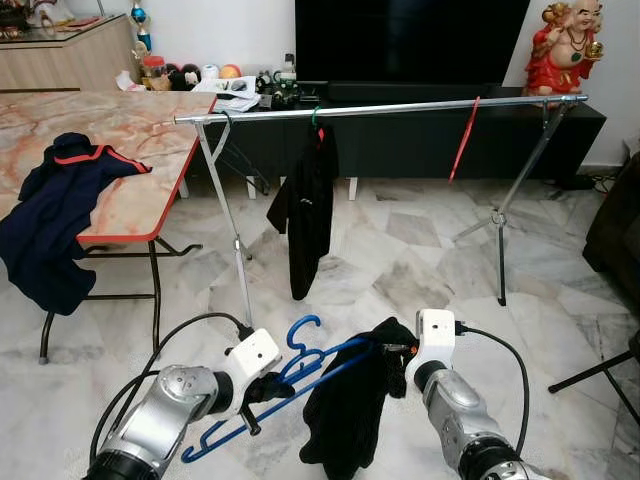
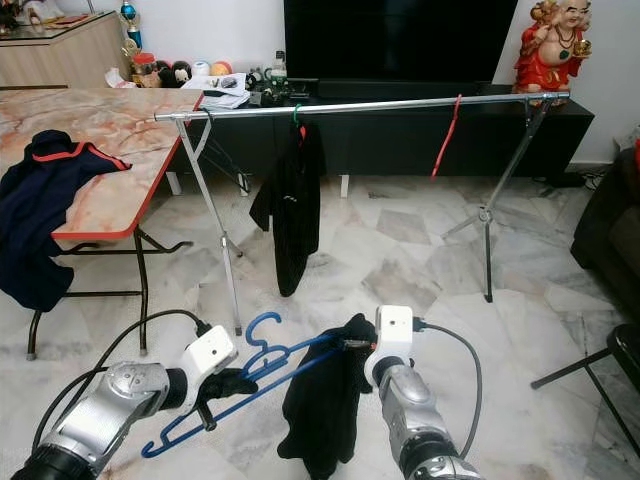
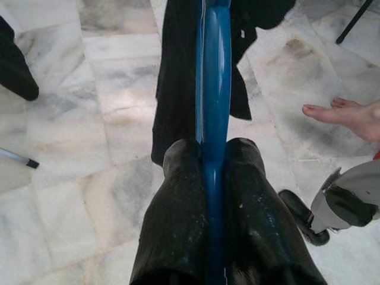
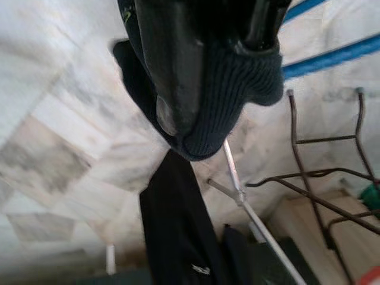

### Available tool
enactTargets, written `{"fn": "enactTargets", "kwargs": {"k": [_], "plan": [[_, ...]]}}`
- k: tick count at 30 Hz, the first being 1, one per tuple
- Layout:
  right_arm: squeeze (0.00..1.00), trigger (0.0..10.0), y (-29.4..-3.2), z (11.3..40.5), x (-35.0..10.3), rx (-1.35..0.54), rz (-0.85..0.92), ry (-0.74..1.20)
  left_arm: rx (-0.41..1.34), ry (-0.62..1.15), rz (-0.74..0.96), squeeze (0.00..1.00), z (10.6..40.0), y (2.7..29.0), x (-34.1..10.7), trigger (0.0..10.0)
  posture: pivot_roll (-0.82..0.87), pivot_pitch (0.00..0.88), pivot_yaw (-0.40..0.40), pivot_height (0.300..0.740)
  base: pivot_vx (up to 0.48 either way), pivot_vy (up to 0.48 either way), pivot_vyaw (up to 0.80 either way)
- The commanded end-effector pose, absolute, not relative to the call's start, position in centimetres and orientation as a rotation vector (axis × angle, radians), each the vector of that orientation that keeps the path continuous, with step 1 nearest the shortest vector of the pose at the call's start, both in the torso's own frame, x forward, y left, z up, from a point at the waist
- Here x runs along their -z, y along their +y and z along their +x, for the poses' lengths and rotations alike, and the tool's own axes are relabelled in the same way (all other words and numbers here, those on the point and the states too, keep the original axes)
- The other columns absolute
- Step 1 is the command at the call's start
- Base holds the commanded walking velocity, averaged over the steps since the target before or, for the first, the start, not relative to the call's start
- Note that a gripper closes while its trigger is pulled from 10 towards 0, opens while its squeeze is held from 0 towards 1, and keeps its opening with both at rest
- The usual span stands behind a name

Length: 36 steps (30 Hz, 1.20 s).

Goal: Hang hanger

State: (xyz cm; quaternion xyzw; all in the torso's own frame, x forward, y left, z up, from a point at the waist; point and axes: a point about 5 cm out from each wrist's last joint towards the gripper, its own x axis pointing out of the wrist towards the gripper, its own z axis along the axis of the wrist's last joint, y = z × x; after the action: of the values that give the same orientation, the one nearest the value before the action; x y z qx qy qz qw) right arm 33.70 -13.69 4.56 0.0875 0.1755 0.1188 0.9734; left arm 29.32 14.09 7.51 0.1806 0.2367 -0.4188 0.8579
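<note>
In front of the rail (image 1: 380, 107), my left gripper (image 1: 262, 388) pinches the blue hanger (image 1: 300, 375) while my right gripper (image 1: 395, 352) clamps the black garment (image 1: 350, 410).

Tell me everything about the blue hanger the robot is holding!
The blue hanger looks like smooth plastic, with a curled hook at its top pointing up toward the rack. It is tilted, held low above the marble floor. The left gripper is shut on its bar, a black finger pressing each side. A black garment hangs from its far end, where the right gripper pinches the cloth.
</note>
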Motion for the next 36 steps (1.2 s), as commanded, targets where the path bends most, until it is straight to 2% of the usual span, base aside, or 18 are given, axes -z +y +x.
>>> {"fn": "enactTargets", "kwargs": {"k": [1,6,9,14,16,20,24,27,36], "plan": [[0.00,10.0,-12.7,34.2,-5.7,-0.324,0.162,0.304,0.859,0.501,0.389,0.00,29.5,14.5,-7.5,10.0,0.14,0.000,-0.024,0.740,0.000,0.000,0.00],[0.00,10.0,-11.9,34.1,-6.1,-0.415,0.175,0.300,0.861,0.496,0.385,0.00,29.5,14.4,-7.5,10.0,0.14,0.000,-0.024,0.740,0.000,0.000,0.00],[0.00,10.0,-11.4,33.8,-6.2,-0.507,0.118,0.294,0.862,0.486,0.377,0.00,29.6,14.3,-7.6,10.0,0.14,0.000,-0.025,0.740,0.000,0.000,0.00],[0.00,10.0,-12.1,33.5,-6.0,-0.512,0.108,0.342,0.854,0.467,0.363,0.00,29.9,14.1,-7.8,10.0,0.13,0.000,-0.025,0.740,0.000,0.000,0.00],[0.00,10.0,-11.7,32.8,-6.2,-0.618,0.086,0.340,0.861,0.462,0.352,0.00,29.9,14.0,-7.8,10.0,0.13,0.000,-0.023,0.740,0.000,0.000,0.00],[0.00,10.0,-12.0,32.1,-6.0,-0.696,0.022,0.378,0.847,0.453,0.354,0.00,30.0,14.0,-7.9,10.0,0.13,0.000,-0.025,0.740,0.000,0.000,0.00],[0.00,10.0,-12.7,32.7,-6.4,-0.620,0.004,0.373,0.824,0.459,0.359,0.00,30.2,14.0,-7.8,10.0,0.12,0.000,-0.025,0.740,0.000,0.000,0.00],[0.00,10.0,-15.1,34.0,-6.9,-0.372,0.034,0.377,0.819,0.473,0.374,0.00,30.3,14.1,-7.6,10.0,0.12,0.000,-0.026,0.740,0.000,0.000,0.00],[0.00,10.0,-15.6,33.8,-6.6,-0.340,-0.001,0.406,0.798,0.478,0.394,0.00,30.4,14.5,-7.5,10.0,0.12,0.000,-0.031,0.740,0.000,0.000,0.00]]}}
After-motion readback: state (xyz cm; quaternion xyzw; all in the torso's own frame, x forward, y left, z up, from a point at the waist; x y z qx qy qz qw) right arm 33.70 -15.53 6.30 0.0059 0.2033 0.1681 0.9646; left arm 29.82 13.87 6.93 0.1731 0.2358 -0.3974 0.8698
